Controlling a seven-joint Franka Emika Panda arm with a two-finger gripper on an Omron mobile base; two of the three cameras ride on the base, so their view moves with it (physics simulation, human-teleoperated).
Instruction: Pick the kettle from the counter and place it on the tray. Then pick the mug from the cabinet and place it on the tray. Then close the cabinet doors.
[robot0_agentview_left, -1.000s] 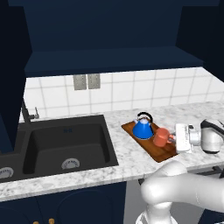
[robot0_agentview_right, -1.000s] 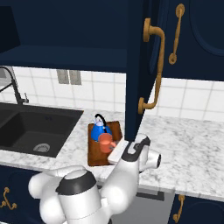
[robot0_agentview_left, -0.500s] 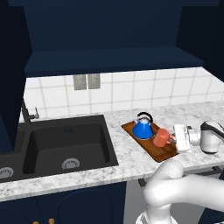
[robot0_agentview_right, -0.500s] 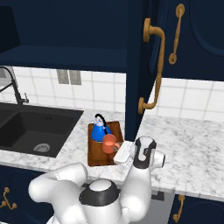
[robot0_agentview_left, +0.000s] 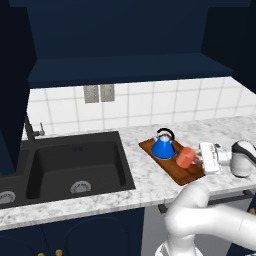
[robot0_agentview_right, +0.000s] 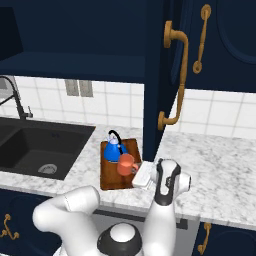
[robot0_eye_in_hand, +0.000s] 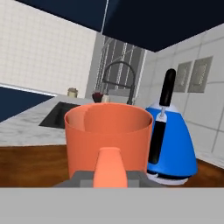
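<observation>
Two things stand on the tray (robot0_agentview_left: 187, 175) on the worktop (robot0_agentview_left: 145, 180): the kettle (robot0_agentview_left: 163, 146) and, just beside it, the mug (robot0_agentview_left: 186, 157). The gripper (robot0_agentview_left: 202, 159) is closed on the mug's loop handle (the hand view looks straight over it). The mug looks rigid, light and smooth; the handle seems the surest hold. The cabinet door (robot0_agentview_right: 159, 80) stands open.

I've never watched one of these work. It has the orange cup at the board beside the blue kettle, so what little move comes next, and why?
Probably opening its fingers and letting go. The gripper is shut on the mug by its handle, and the mug is tilted, at or just above the tray, beside the kettle. With both there, it can back away towards the open cabinet door.
</observation>
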